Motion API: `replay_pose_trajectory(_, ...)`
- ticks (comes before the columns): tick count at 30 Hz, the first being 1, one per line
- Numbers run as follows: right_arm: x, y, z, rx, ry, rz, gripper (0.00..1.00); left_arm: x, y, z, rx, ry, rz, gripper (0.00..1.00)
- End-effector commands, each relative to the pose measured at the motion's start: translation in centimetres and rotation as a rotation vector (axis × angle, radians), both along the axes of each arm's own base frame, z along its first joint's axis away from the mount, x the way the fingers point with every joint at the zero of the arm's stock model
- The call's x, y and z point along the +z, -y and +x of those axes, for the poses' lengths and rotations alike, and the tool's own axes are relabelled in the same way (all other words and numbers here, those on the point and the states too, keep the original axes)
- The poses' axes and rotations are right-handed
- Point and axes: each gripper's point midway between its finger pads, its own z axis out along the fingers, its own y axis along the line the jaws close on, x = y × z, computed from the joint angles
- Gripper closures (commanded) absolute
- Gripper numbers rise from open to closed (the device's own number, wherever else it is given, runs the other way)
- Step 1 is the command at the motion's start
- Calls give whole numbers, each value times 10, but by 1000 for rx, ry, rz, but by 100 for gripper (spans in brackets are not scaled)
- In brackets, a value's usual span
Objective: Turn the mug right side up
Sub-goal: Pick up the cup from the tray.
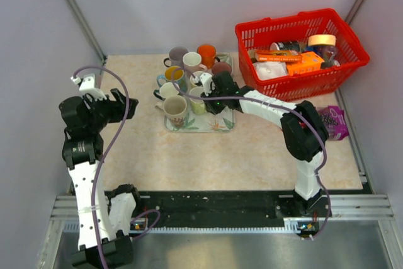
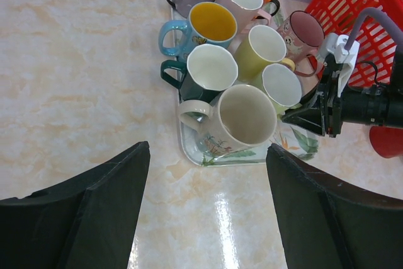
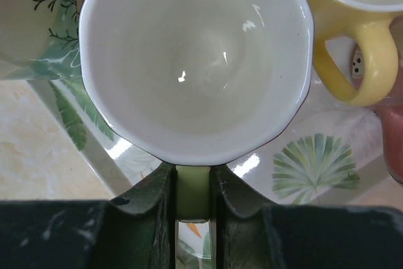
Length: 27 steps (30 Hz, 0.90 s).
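The mug (image 3: 195,61) is pale green outside and white inside. It stands mouth up on the leaf-print tray (image 3: 315,162), among other mugs. My right gripper (image 3: 192,171) is shut on its pale green handle, which fills the gap between the fingers. The top view shows the same mug (image 1: 198,103) at the middle of the tray's (image 1: 217,124) front part, with the right gripper (image 1: 211,97) against it. In the left wrist view this mug (image 2: 281,84) stands right of the big cream mug (image 2: 242,118). My left gripper (image 2: 208,149) hovers open over the table to the left of the tray, holding nothing.
Several other upright mugs crowd the tray, among them a yellow one (image 3: 352,4) touching the held mug's side. A red basket (image 1: 296,48) full of packets stands at the back right. A purple packet (image 1: 334,121) lies by the right wall.
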Motion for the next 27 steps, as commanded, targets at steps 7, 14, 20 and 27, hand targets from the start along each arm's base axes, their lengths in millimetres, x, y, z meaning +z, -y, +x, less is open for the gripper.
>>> replay_pose_trajectory(7,48,-32,12,66,83,125,66,12,-6,3,24,57,7,1)
replay_pose_trajectory(14,96,20,-13,90,123,66,34,8,4,3,-47,32,-9,1)
replay_pose_trajectory(20,111,114,-38,-22,141,-28,28,8,10,11,-103,35,-30,1)
replay_pose_trajectory(27,89,232,-70,-284,47,-158,26,29,30,17,-249,84,-32,1)
